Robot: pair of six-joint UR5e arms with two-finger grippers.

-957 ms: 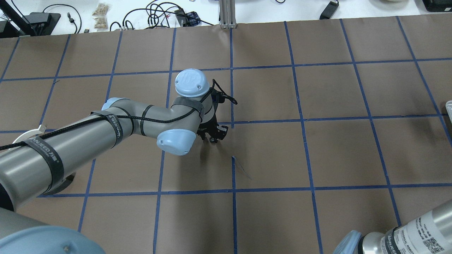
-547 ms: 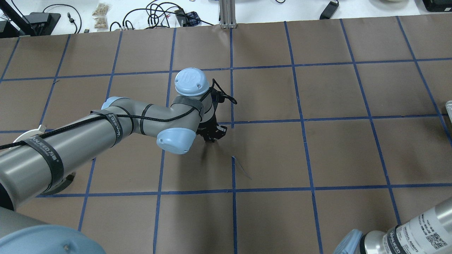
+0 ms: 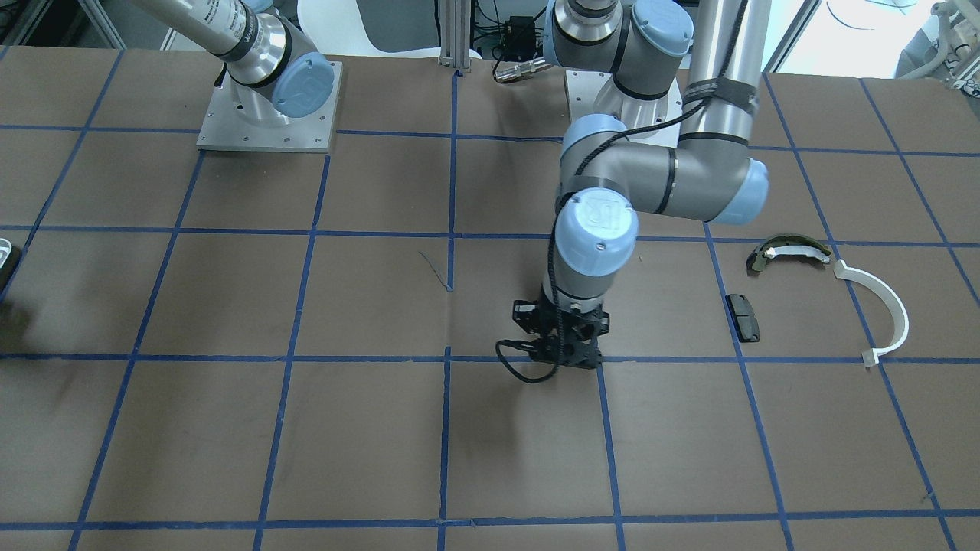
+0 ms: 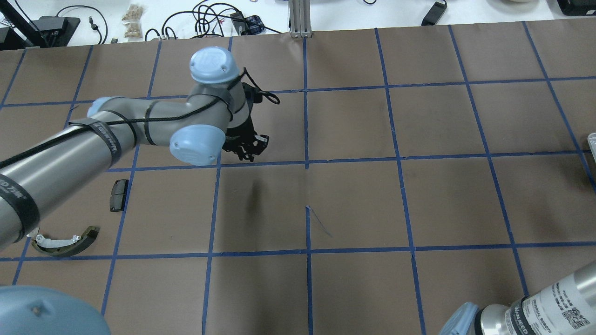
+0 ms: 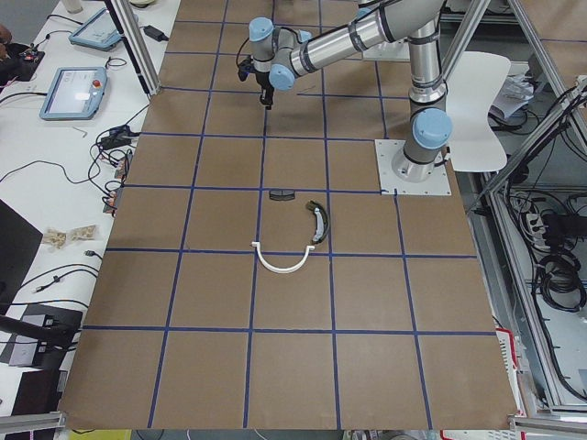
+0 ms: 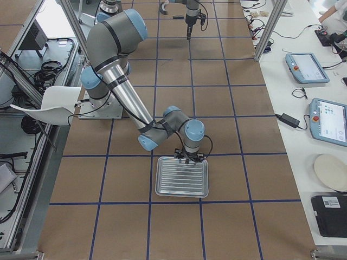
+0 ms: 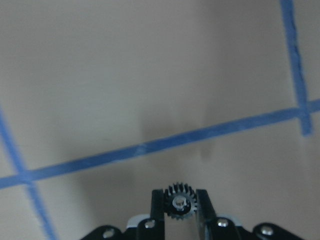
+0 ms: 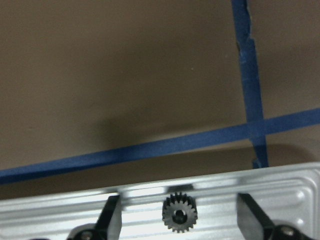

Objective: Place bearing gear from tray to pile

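Note:
My left gripper (image 7: 180,220) is shut on a small dark bearing gear (image 7: 180,206) and holds it above the brown table; it also shows in the overhead view (image 4: 249,151) and the front view (image 3: 566,348). The pile lies apart toward my left: a white arc (image 3: 880,314), an olive brake shoe (image 3: 788,251) and a black pad (image 3: 743,316). My right gripper (image 8: 180,215) is open over the metal tray (image 8: 280,195), its fingers wide on either side of a second gear (image 8: 180,212) lying there.
The tray (image 6: 181,177) sits at the table's right end, with its edge just in the overhead view (image 4: 592,139). Blue tape lines grid the table. Cables and tablets lie on the white bench beyond the far edge.
My left arm has risen and shifted a little to the left, with its gripper now shut on the gear. The black pad and brake shoe now show below it.

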